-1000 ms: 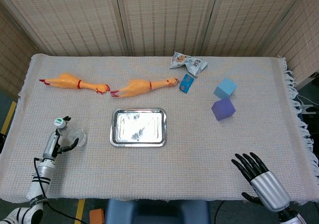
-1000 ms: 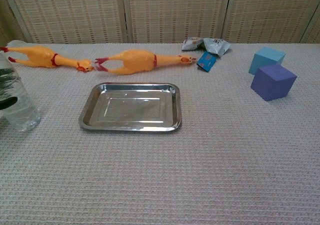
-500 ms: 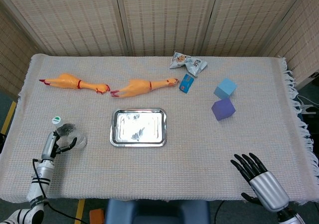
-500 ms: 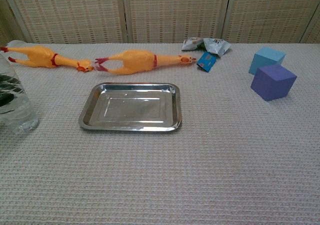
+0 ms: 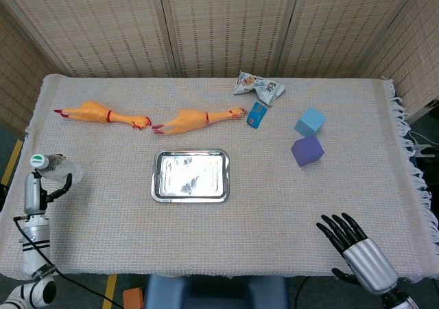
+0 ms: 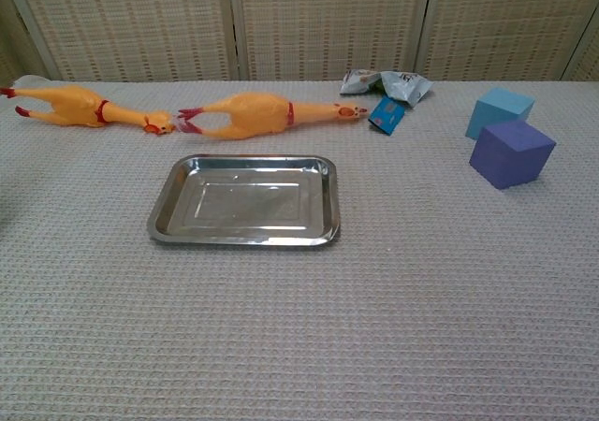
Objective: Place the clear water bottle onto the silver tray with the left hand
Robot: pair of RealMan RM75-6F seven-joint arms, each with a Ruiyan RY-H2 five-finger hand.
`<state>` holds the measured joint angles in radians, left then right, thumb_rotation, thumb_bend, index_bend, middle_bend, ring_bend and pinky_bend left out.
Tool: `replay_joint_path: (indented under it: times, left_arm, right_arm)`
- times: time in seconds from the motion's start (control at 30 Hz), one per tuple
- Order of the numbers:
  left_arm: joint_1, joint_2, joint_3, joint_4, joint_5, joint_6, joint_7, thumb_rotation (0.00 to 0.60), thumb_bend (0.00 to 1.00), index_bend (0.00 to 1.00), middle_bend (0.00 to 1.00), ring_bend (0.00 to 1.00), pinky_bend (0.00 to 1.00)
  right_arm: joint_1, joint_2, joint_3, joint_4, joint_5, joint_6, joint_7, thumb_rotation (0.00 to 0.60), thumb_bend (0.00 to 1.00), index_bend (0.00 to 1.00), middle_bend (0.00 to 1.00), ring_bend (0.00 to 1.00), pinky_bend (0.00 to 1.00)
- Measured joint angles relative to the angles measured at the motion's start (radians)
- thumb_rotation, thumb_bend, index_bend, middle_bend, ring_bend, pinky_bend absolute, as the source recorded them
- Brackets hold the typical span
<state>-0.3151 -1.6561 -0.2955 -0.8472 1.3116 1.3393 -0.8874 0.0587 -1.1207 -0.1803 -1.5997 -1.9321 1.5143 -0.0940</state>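
The clear water bottle [image 5: 58, 169] sits at the far left edge of the tabletop [image 5: 288, 206], green cap pointing left, with the left robot hand [image 5: 40, 185] wrapped round it — dark fingers curl over the body, so it looks clamped on. The bottle seems tilted or carried rather than standing, though that corner is small and hard to read. The chest view doesn't show the bottle or that robot hand at all.

The silver tray [image 5: 160, 192] lies flat near the middle, empty and shiny, well apart from the bottle. Between them is bare cloth, so the path right looks open. Behind the tray, two yellow rubber chickens [image 5: 197, 120] lie in a row, near its back rim but not touching — worth not swinging too far back. The snack bag [image 5: 258, 86], small blue packet [image 5: 256, 115] and two blue and purple cubes [image 5: 308, 139] sit off to the right, out of the way.

The right robot hand [image 5: 353, 244] rests at the near right edge, fingers spread, holding nothing.
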Motion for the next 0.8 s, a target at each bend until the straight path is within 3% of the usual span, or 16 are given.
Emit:
replay_joint_path:
  times: [0.17,0.37,0.47,0.53,0.8]
  left_arm:
    - [0.018,0.021,0.038,-0.067,0.039,0.005,-0.040,0.600,0.66,0.49,0.55,0.37,0.51]
    - [0.031,0.046,0.158,-0.402,0.212,0.036,-0.042,0.600,0.65,0.49,0.55,0.36,0.51]
    - [0.030,0.043,0.164,-0.479,0.243,0.050,-0.020,0.600,0.65,0.49,0.54,0.36,0.50]
    - [0.028,0.041,0.151,-0.482,0.230,0.051,-0.004,0.600,0.65,0.49,0.54,0.36,0.50]
    - [0.022,0.063,0.094,-0.296,0.133,0.030,-0.018,0.600,0.65,0.48,0.54,0.35,0.50]
  right_arm:
    - [0.005,-0.002,-0.002,-0.003,0.003,-0.016,-0.006,0.600,0.01,0.00,0.00,0.00,0.00]
    - [0.005,0.006,-0.002,-0.004,0.003,-0.010,0.005,0.600,0.01,0.00,0.00,0.00,0.00]
    - [0.004,0.009,-0.005,-0.002,-0.004,0.000,0.012,0.600,0.01,0.00,0.00,0.00,0.00]
    - [0.002,0.010,-0.006,0.000,-0.009,0.008,0.016,0.600,0.01,0.00,0.00,0.00,0.00]
    - [0.005,0.003,-0.006,-0.002,-0.003,-0.014,0.001,0.600,0.01,0.00,0.00,0.00,0.00]
